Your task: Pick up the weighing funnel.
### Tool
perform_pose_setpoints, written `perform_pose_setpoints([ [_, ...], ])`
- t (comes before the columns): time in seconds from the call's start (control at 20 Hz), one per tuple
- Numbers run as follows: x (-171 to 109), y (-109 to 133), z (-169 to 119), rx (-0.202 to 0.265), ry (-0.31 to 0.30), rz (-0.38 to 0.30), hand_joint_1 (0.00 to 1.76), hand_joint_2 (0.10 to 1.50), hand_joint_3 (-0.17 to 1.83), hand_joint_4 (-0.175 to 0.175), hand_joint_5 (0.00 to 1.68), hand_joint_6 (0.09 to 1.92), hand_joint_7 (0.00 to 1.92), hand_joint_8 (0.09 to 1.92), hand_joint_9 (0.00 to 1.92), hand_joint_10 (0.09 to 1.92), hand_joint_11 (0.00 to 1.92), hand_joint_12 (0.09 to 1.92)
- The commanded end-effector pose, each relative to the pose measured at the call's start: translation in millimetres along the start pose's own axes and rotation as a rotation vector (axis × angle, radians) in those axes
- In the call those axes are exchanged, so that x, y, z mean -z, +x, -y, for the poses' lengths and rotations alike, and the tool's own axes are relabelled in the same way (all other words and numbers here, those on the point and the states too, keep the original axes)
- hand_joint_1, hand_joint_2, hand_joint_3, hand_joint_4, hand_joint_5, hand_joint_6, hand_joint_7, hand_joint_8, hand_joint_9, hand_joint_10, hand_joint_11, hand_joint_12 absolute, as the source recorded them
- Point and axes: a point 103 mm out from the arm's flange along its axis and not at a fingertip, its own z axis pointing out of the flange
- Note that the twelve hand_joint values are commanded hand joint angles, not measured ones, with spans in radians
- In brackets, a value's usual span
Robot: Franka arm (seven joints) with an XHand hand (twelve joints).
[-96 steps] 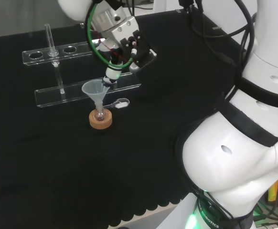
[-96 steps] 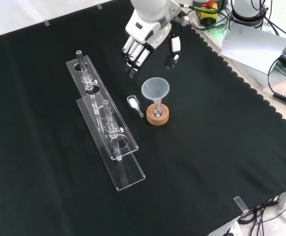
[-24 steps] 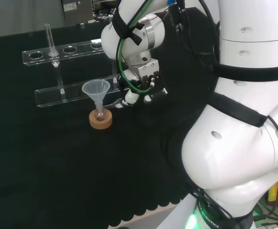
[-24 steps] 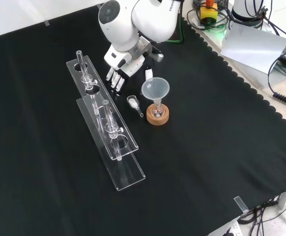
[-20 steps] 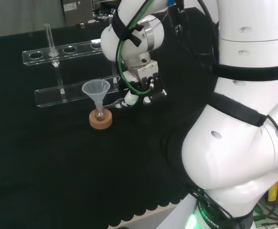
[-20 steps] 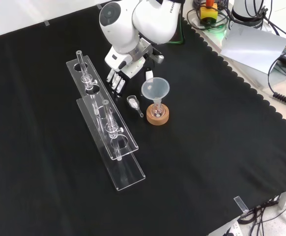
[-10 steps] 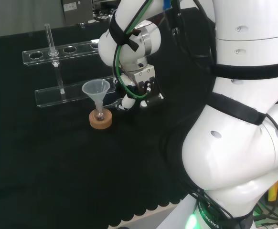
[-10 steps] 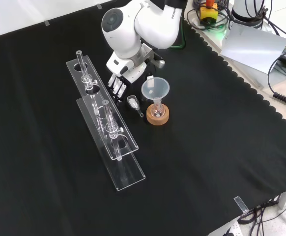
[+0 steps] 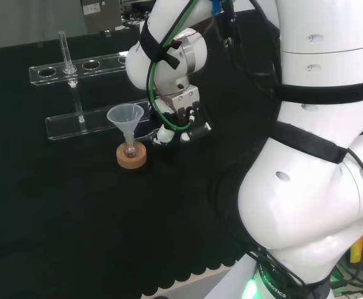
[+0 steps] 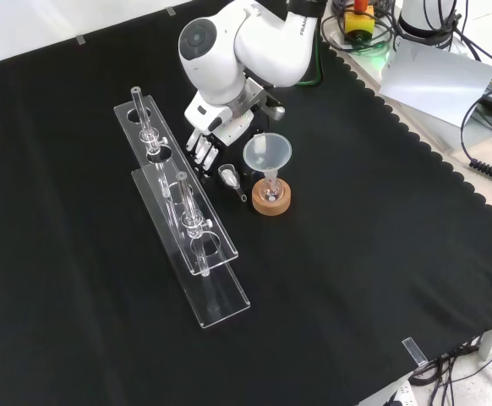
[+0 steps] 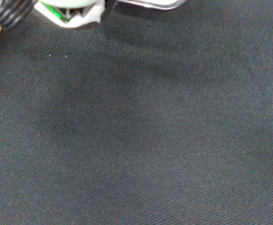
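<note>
Diagonally lies the weighing funnel (image 10: 230, 178) (stem lower-right, front view)

Weighing funnel (image 10: 230, 177): small clear scoop, short stem, lying on black cloth (image 10: 356, 254).

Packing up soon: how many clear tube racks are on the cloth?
1. Head view: the rack's raised plate shows at the back; its base plate lies just behind the funnel, its right end hidden by the arm.
</note>
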Motion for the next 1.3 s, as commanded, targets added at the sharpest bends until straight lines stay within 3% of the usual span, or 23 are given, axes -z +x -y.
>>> perform_pose_setpoints([
  [0.05, -3.8, 1.3, -0.3, 0.001, -0.011, 0.001, 0.88, 0.63, 0.72, -0.086, 0.53, 0.63, 0.42, 0.79, 0.69, 0.65, 0.41, 1.32],
  [0.7, -8.7, 0.9, -4.2, -0.039, -0.004, -0.014, 0.88, 0.63, 0.73, -0.089, 0.55, 0.77, 0.43, 0.79, 0.70, 0.65, 0.40, 1.32],
  [1.3, -15.2, -2.5, -7.2, -0.037, 0.006, -0.012, 0.89, 0.63, 0.73, -0.090, 0.57, 0.81, 0.44, 0.80, 0.70, 0.65, 0.40, 1.32],
])
